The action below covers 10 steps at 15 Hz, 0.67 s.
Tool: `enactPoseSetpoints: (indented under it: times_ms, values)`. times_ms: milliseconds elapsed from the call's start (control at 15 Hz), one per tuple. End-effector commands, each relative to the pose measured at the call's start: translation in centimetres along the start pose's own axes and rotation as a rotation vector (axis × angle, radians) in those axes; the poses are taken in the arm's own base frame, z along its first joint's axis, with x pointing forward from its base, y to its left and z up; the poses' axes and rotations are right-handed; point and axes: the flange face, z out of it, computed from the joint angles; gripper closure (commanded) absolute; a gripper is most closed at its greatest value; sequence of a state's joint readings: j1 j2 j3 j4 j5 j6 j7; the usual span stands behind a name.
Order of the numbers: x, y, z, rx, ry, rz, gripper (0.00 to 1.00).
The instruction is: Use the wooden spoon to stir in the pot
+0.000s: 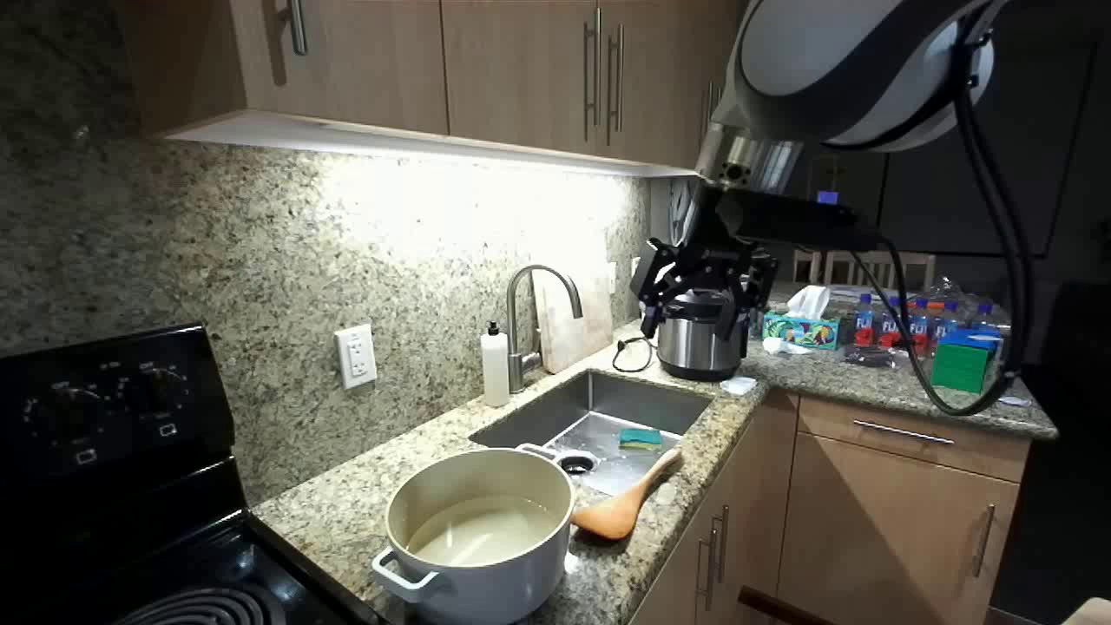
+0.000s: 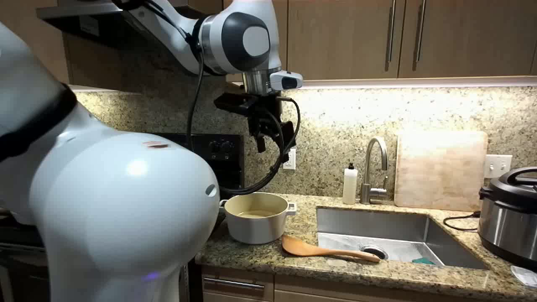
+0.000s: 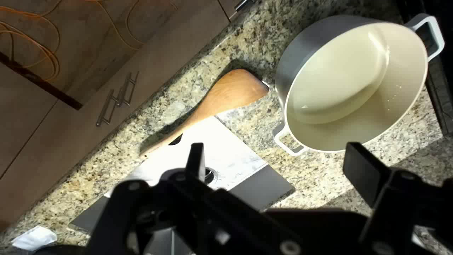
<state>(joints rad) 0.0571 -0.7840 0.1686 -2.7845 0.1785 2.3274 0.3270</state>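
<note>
The wooden spoon [image 1: 614, 514] lies flat on the granite counter. Its broad bowl [image 2: 295, 245] points at the pot with a narrow gap between them, and its handle reaches over the sink's near corner. Cream-white inside and grey outside, the pot [image 2: 256, 231] stands upright on the counter beside the stove, holding a clear liquid. In the wrist view the pot [image 3: 305, 46] is at upper right and the spoon [image 3: 230, 92] at upper centre. My gripper [image 3: 274, 152] hangs well above the counter, its fingers wide apart and nothing between them; it also shows in both exterior views [image 1: 688, 326].
A steel sink [image 2: 369, 218] with a green sponge [image 1: 640, 438] borders the spoon. Behind it rise the faucet [image 2: 369, 167], a soap bottle [image 2: 350, 184] and a cutting board [image 2: 440, 167]. The steel cooker [image 2: 507, 228] stands past the sink. Wall cabinets [image 1: 347, 61] hang overhead.
</note>
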Motion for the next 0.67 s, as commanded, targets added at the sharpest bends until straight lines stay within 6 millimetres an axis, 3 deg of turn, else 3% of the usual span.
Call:
enactPoseSetpoints:
  times_ms: [0,600]
  values:
    - [-0.17,0.14,0.3,-0.005,-0.01,0.001,0.0]
    - [-0.52,0.41,1.06,-0.012,-0.028,0.003,0.0]
